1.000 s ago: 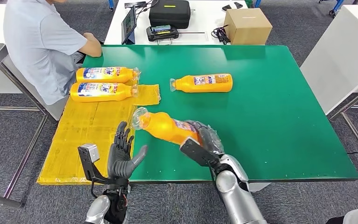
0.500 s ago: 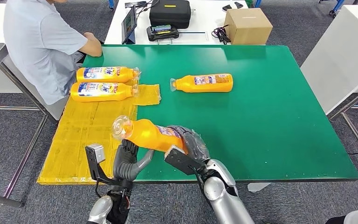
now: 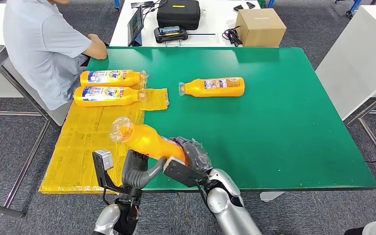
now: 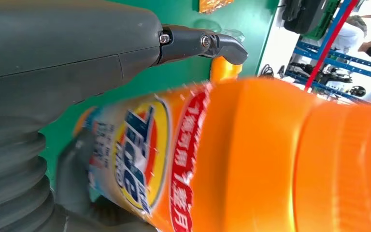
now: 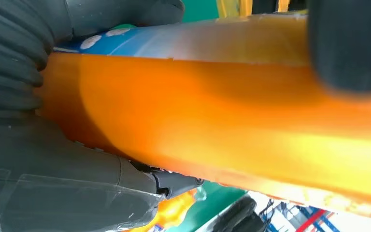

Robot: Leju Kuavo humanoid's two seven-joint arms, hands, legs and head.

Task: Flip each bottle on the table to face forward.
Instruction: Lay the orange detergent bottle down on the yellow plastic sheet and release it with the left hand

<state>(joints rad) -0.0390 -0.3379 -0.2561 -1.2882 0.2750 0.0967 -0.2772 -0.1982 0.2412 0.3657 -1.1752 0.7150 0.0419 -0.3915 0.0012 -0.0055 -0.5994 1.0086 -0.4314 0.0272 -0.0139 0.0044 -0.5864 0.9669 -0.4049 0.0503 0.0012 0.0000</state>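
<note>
Orange bottle (image 3: 149, 141) gripped by right hand (image 3: 192, 152), blue-yellow logo with red Chinese strip, left hand (image 3: 136, 169) fingers apart beneath

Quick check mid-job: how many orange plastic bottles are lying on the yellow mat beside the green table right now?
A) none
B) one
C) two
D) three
C: two orange plastic bottles lie side by side at the far end of the yellow mat; a third lies on the green table, and the right robot hand holds a fourth.
</note>
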